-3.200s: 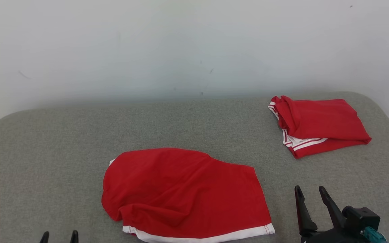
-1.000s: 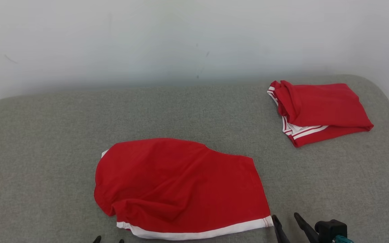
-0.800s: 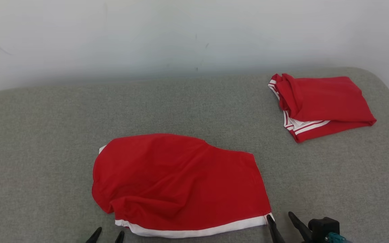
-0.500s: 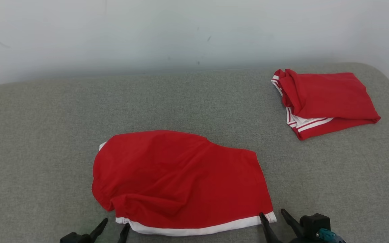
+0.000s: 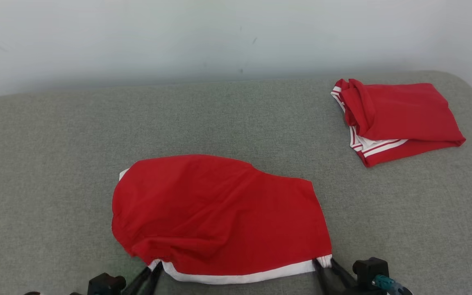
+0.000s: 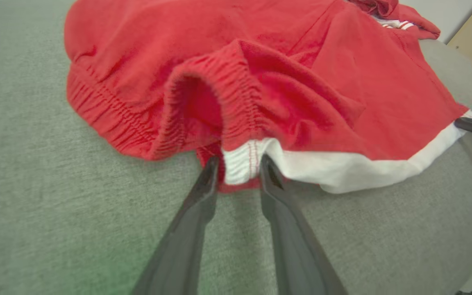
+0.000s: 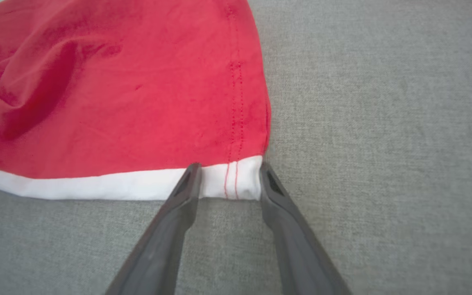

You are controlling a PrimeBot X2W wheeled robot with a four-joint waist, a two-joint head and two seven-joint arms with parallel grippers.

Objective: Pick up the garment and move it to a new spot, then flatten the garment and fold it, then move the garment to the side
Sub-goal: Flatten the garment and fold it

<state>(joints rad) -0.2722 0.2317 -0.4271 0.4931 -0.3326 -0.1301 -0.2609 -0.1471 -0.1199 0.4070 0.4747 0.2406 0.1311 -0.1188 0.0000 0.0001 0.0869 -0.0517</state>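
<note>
1. On the grey bench [image 5: 47,143] lies the red garment [image 5: 219,213], loosely spread, its white hem [image 5: 240,279] along one edge
2. Left gripper [image 6: 240,166] straddles the hem's left end, jaws apart
3. Right gripper [image 7: 228,174], also apart, straddles the hem's right corner, likely so both ends lift evenly

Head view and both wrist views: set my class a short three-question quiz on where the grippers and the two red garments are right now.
1. True or false: the right gripper straddles a corner of the near garment's white hem.
2. The folded garment lies: A) under the near garment; B) apart, at the far right; C) hanging in mid-air.
3. Short answer: which gripper is at the hem's other end, by the gathered waistband?

Key: 1 true; 2 B; 3 the left gripper.
</note>
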